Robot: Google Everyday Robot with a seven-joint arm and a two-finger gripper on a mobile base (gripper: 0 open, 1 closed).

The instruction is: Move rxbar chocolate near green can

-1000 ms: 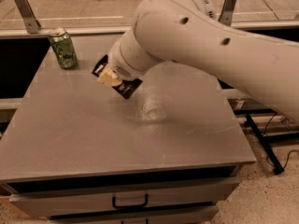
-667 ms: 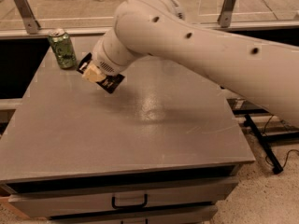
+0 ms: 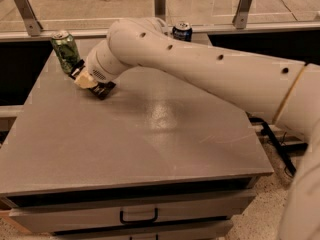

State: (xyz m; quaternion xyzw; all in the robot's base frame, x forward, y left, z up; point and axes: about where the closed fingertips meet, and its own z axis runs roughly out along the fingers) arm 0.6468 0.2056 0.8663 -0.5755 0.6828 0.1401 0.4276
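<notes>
Far-left corner of the counter (image 3: 150,149): green can (image 3: 65,51), upright, dented, silver top.

Just right of it and slightly nearer: the hand (image 3: 89,80), low over the counter, clamped on the rxbar chocolate (image 3: 104,89). Black wrapper pokes out both sides of the tan fingers (image 3: 84,80), with one end toward the can and the other down and to the right. The bar sits tilted. Can't tell if its lower end touches the surface. The upper end is just beside the can; contact or a sliver of gap, can't say which.

Far edge, middle: blue can (image 3: 182,31), upright, well apart from the action and not part of the task.

Right: the white arm (image 3: 210,74) spans in from the right side, across the far half of the counter.

Status, my read:
- Carry is basically done; the bar is already next to the green can.
- The bar is in the grip, not yet set down.
- Left to do: lower it flat, let go, pull the hand clear without clipping the can. The can is light and dented, so a nudge would probably tip it.

Count:
- green can: 1
- blue can: 1
- rxbar: 1
- arm: 1, with 1 hand
- counter: 1, with 2 drawer handles (image 3: 138,216) visible on the near face
</notes>
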